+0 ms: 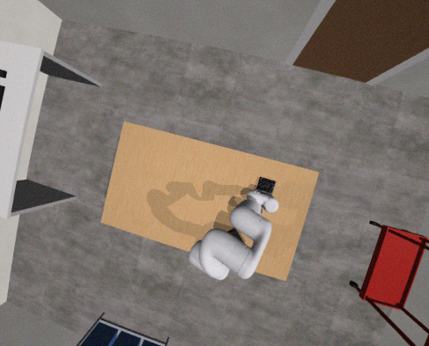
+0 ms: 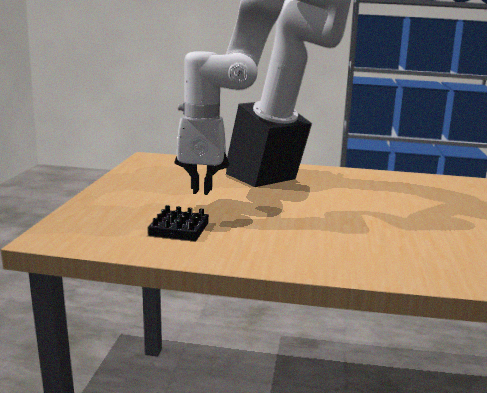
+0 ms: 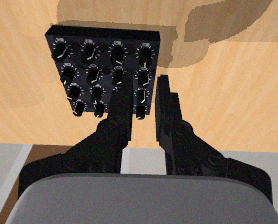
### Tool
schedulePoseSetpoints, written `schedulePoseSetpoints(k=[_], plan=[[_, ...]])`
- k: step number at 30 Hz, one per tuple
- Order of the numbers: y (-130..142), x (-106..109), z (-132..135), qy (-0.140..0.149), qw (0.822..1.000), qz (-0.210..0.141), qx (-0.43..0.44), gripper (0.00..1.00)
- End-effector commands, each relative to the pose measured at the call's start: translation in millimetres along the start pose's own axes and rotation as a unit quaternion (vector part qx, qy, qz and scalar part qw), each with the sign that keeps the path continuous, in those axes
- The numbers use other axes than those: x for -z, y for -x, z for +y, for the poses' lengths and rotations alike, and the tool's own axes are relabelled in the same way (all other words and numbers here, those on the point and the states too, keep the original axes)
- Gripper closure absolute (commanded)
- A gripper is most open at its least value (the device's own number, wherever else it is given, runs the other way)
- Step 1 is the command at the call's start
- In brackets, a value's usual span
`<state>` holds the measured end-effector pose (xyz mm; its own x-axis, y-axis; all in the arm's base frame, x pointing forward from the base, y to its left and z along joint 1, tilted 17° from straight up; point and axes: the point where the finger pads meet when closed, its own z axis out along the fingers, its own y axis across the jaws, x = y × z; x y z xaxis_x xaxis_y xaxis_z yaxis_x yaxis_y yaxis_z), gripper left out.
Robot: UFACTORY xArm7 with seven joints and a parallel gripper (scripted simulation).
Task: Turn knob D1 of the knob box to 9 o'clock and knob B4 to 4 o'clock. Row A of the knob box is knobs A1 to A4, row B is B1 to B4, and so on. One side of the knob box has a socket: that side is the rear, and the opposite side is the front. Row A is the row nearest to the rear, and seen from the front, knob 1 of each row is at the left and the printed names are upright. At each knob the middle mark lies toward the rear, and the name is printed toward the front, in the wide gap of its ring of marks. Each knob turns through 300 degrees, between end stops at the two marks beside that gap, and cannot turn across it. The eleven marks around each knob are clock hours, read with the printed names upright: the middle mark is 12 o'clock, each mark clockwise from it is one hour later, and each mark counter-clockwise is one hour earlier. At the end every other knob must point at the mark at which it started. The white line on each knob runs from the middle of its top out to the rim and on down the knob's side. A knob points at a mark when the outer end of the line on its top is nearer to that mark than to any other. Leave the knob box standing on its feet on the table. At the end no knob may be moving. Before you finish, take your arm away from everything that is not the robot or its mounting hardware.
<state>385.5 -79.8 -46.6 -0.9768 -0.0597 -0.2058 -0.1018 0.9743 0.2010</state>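
The black knob box (image 1: 257,187) (image 2: 172,233) (image 3: 102,33) stands on the table. The wrist view shows pale name prints on the upper side of the knobs, so its top row looks like row D and knob 1 is at the right. Knob D1 (image 3: 145,54) is at the top right; its white line runs down the picture, toward the rear. Knob B4 (image 3: 74,91) is in the left column, third row down; its line seems to point down-left, but is small. My gripper (image 2: 201,192) (image 3: 144,89) is open a little and empty, above the box. The socket is not visible.
The wooden table (image 1: 168,161) (image 2: 331,263) carries the black arm base block (image 2: 271,148) behind the box. The left finger hides some knobs of the nearer rows in the wrist view. A red chair (image 1: 395,267) and a blue-bin shelf (image 2: 426,113) stand away from the table.
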Motion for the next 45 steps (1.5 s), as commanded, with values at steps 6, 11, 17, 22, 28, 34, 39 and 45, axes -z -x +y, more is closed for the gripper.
schedulePoseSetpoints(k=[6,11,17,22,28,34,39,45], plan=[[1,-6,-1,-0.001,1.000,-0.001,0.000,0.81],[2,-12,-1,-0.001,1.000,-0.001,0.000,0.81],[2,-19,-1,-0.001,1.000,-0.001,0.000,0.81],[2,-23,-1,-0.001,1.000,-0.001,0.000,0.81],[2,-29,0,-0.001,1.000,-0.001,0.000,0.81],[3,-33,0,-0.001,1.000,-0.001,0.000,0.81],[3,-34,0,-0.001,1.000,-0.001,0.000,0.81],[3,-34,0,-0.001,1.000,-0.001,0.000,0.81]])
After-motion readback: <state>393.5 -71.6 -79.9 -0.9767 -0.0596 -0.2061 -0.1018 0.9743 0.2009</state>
